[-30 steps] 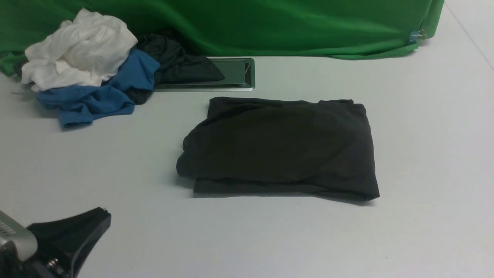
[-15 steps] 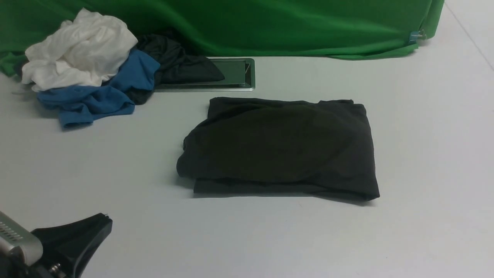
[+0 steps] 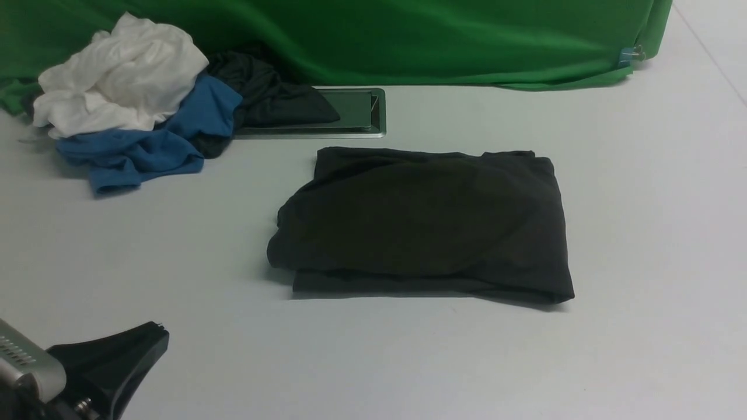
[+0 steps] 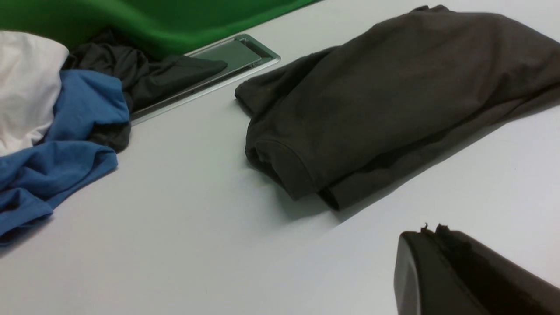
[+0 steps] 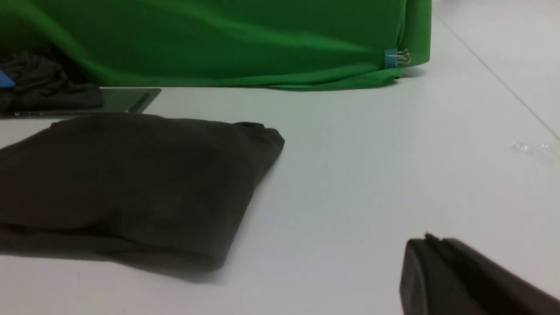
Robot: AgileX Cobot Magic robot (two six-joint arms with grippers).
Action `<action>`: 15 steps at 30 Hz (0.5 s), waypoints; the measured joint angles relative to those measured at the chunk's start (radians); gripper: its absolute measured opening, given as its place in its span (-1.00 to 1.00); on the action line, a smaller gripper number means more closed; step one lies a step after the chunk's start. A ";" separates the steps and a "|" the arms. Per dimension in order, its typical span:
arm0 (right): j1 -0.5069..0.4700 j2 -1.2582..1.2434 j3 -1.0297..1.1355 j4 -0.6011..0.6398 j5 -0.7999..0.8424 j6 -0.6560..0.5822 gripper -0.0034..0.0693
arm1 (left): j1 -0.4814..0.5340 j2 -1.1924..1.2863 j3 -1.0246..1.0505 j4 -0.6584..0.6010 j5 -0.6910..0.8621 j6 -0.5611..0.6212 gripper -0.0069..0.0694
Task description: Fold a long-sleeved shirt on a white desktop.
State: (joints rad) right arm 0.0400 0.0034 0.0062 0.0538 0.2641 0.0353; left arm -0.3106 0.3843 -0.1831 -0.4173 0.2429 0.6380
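The long-sleeved shirt (image 3: 423, 224) lies folded into a dark, roughly rectangular bundle in the middle of the white desktop (image 3: 642, 233); no logo shows. It also fills much of the left wrist view (image 4: 385, 92) and the left half of the right wrist view (image 5: 127, 183). My left gripper (image 3: 157, 328) sits low at the near left, shut and empty, well clear of the shirt (image 4: 431, 229). The right gripper (image 5: 431, 239) is out of the front view; in its wrist view its jaws are together with nothing held, off to the shirt's right.
A heap of white (image 3: 119, 73), blue (image 3: 152, 140) and dark (image 3: 262, 90) garments sits at the far left, partly over a silver cable hatch (image 3: 362, 114). A green cloth backdrop (image 3: 408, 41) runs along the back, held by a blue clip (image 3: 627, 55).
The left gripper has stayed in about the same place. The shirt and the clothes heap have not moved.
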 joint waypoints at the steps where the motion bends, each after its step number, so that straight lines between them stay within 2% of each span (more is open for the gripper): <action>1: 0.000 0.000 0.000 0.000 0.000 0.000 -0.80 | 0.000 0.000 0.000 0.000 0.000 0.000 -0.77; 15: 0.000 0.000 0.000 0.000 -0.007 0.003 -0.72 | 0.000 0.000 0.000 0.000 0.000 0.000 -0.77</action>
State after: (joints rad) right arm 0.0400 0.0034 0.0062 0.0538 0.2575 0.0380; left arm -0.3106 0.3843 -0.1831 -0.4173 0.2429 0.6380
